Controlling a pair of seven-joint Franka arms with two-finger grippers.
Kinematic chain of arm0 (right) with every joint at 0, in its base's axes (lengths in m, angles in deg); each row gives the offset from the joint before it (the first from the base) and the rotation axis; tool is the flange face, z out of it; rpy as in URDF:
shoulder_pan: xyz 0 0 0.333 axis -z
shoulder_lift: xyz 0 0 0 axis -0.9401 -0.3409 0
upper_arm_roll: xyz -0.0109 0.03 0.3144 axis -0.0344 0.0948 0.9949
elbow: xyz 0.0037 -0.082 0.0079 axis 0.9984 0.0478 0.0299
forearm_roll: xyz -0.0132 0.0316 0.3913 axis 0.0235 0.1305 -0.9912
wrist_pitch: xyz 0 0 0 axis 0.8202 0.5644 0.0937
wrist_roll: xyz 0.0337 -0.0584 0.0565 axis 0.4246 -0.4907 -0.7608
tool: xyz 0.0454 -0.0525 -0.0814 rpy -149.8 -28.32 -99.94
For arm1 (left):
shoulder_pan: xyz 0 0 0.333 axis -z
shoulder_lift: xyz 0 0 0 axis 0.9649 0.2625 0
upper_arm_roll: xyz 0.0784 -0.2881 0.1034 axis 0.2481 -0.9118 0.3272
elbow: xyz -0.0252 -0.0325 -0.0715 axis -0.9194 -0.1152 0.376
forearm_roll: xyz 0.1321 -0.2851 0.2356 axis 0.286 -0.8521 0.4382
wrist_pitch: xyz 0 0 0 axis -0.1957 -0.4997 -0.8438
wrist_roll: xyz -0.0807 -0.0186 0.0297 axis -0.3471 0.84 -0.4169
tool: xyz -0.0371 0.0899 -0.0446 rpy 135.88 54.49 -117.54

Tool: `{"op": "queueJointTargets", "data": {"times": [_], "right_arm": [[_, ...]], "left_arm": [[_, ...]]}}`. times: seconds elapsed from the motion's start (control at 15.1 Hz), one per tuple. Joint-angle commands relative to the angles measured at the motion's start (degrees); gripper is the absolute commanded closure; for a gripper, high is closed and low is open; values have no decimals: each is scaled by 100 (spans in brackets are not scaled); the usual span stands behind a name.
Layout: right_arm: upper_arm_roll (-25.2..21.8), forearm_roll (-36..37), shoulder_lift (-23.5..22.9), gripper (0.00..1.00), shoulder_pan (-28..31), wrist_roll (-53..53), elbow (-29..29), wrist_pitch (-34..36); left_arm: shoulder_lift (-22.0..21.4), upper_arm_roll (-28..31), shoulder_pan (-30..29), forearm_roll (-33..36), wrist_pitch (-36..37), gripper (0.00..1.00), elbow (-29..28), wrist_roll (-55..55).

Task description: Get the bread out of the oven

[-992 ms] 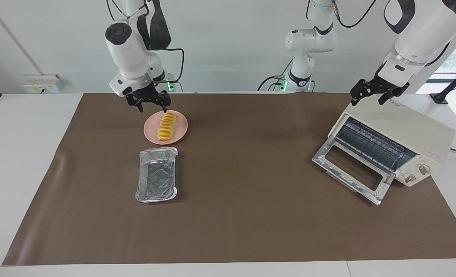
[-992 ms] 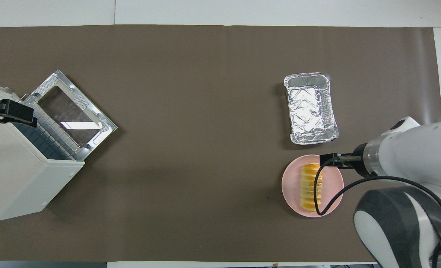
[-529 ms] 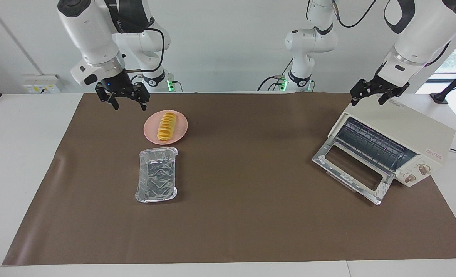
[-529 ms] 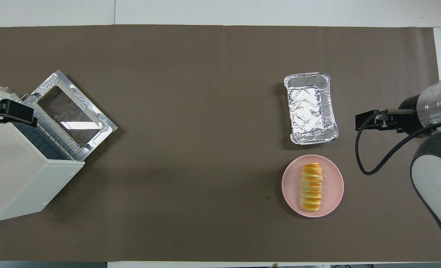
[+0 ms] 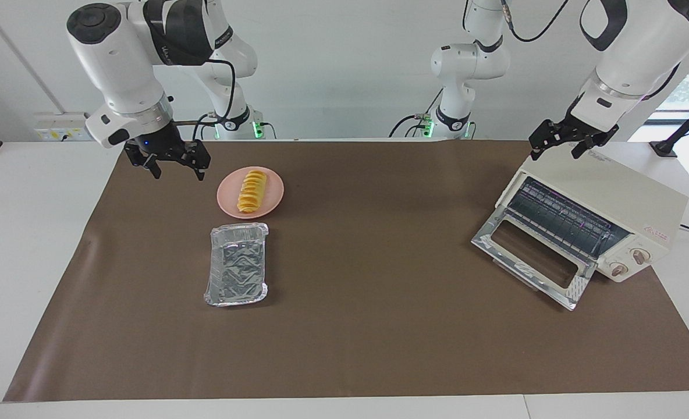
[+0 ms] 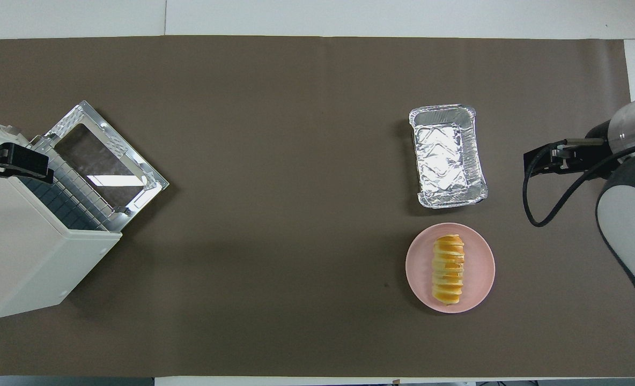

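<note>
The golden ridged bread point(image 5: 252, 190) lies on a pink plate point(image 5: 226, 198), out of the oven; it also shows in the overhead view point(image 6: 448, 269). The cream-white oven point(image 5: 618, 195) stands at the left arm's end with its glass door point(image 5: 531, 256) folded down and only the wire rack inside. My right gripper point(image 5: 178, 173) is open and empty, up in the air over the mat beside the plate, toward the right arm's end. My left gripper point(image 5: 556, 154) hangs open and empty over the oven's top corner.
An empty crinkled foil tray point(image 5: 237, 265) sits farther from the robots than the plate. A brown mat point(image 5: 379, 326) covers the table. The left arm's base point(image 5: 455, 116) stands at the robots' edge.
My right gripper has lifted off the bread on the plate and moved up and away toward the right arm's end. The bread stays on the plate. The left arm has not moved.
</note>
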Motion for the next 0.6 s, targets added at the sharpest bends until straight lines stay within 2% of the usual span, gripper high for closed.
{"op": "queueJointTargets", "data": {"times": [0.0,0.53], "right_arm": [[53,72,-34,0,120,-98,-119,233],[44,63,-16,0,128,-98,-75,207]], "left_arm": [[-156,-27,-27,94,-106,0,-196,41],[-156,-27,-27,94,-106,0,-196,41]]}}
